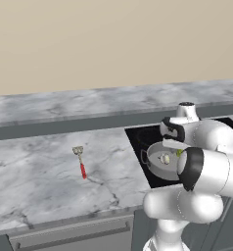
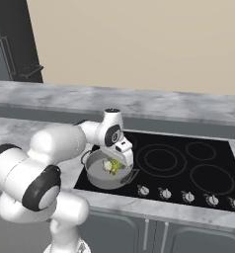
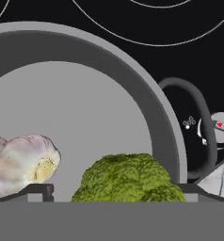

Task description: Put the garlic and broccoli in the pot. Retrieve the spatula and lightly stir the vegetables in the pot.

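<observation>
Broccoli [image 3: 128,178] sits right between the end effector's tips in the hand view, bumpy yellow-green head up, with the pot's grey floor behind it. The end effector [image 3: 111,192] has its tips spread either side of the floret, one dark tip [image 3: 37,190] showing near the garlic and the other at the floret's far side. Whether the pads are pressing the floret or standing just off it, I can't tell from here.

Garlic [image 3: 23,162] lies on the pot floor just beside the broccoli, pale and pinkish, pointed tip turned away from the floret. From the right base camera both vegetables show inside the pot [image 2: 97,179], which stands on the black cooktop [image 2: 198,168] with the hand low over its rim. So the container holds both pieces, and that half of the job looks done.

Now the spatula [image 1: 81,162]: it lies flat on the marble desk [image 1: 35,171], well apart from the pot, slotted grey head toward the wall and red handle toward the front edge. I judge it light and stiff, thin enough to skid on the smooth stone. The red handle near its middle is the place to pinch, across the narrow width, so the head hangs free for stirring. The vegetables look small and light, so they should roll at a gentle push
</observation>
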### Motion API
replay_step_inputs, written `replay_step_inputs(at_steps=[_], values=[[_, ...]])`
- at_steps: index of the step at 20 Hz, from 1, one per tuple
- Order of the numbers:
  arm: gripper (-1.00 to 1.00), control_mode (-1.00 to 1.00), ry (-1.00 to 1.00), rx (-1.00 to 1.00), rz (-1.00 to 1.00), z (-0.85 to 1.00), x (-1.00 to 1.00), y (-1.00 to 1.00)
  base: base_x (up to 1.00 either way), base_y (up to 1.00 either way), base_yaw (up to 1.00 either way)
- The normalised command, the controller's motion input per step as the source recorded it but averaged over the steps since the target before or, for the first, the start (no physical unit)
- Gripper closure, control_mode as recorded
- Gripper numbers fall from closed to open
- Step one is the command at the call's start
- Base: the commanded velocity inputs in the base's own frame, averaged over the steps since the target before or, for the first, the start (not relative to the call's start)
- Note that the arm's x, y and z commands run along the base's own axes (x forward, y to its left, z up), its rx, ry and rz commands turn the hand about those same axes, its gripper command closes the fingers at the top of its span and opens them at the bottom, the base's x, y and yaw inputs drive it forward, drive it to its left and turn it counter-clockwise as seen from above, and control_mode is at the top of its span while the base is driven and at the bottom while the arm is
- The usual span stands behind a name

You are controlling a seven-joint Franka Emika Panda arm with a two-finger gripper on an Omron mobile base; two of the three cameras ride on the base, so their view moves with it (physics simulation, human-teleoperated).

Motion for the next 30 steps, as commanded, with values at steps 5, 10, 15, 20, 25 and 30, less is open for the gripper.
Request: replay_step_inputs(at_steps=[5,10,15,20,25,30], values=[[-1.00,-1.00,-0.05,-0.09,-0.03,-0.29,0.01,0.25,0.00,0.00,0.00],[-1.00,-1.00,-0.12,-0.09,-0.01,-0.19,0.54,0.09,0.00,0.00,0.00],[-1.00,-1.00,-0.18,-0.11,-0.01,-0.19,0.17,0.10,0.00,0.00,0.00],[-1.00,-1.00,0.00,0.09,0.00,0.54,-0.20,0.11,0.00,0.00,0.00],[-1.00,-1.00,0.00,0.08,0.06,0.57,-0.44,0.32,0.00,0.00,0.00],[-1.00,-1.00,0.00,0.01,0.08,0.41,-0.40,0.66,0.00,0.00,0.00]])
